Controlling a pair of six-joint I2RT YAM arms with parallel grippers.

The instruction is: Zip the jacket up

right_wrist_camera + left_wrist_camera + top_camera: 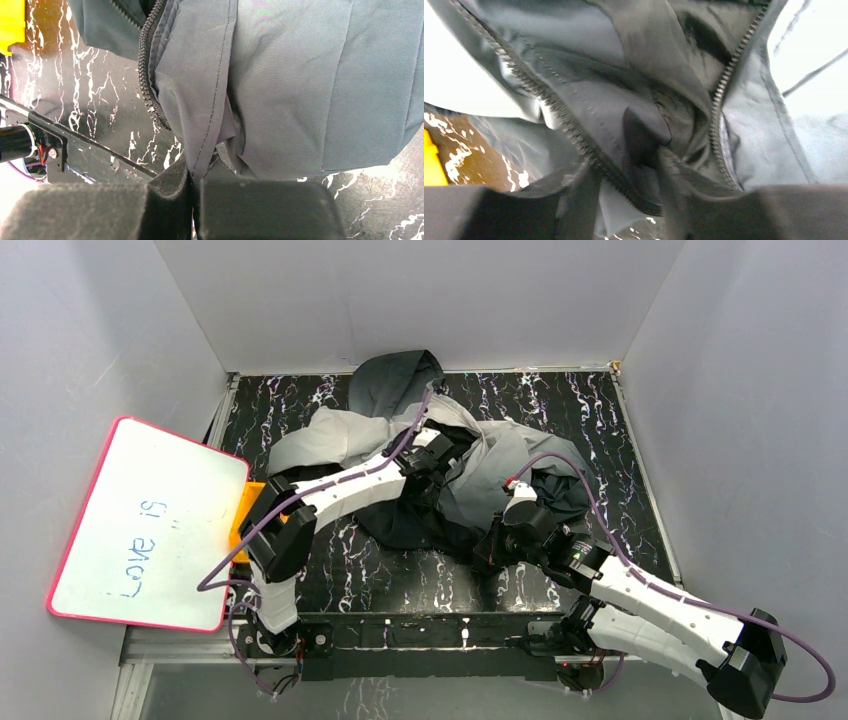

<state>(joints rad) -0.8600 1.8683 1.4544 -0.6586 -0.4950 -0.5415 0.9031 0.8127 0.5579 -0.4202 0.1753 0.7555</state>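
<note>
The jacket (490, 455) lies crumpled in the middle of the table, light grey with its dark lining showing and its hood at the back. My left gripper (432, 465) is over the jacket's middle. In the left wrist view (624, 190) its fingers stand apart, with one zipper track (564, 120) running between them. A second, separate track (721, 100) lies to the right. My right gripper (492, 540) is at the jacket's near edge. In the right wrist view (192, 185) it is shut on a stitched fold of the jacket (300, 90), just right of a zipper track (146, 75).
A pink-rimmed whiteboard (150, 525) leans over the table's left edge, with an orange object (247, 510) beside it. White walls enclose the black marbled table (600, 410). The black base rail (420, 630) runs along the near edge.
</note>
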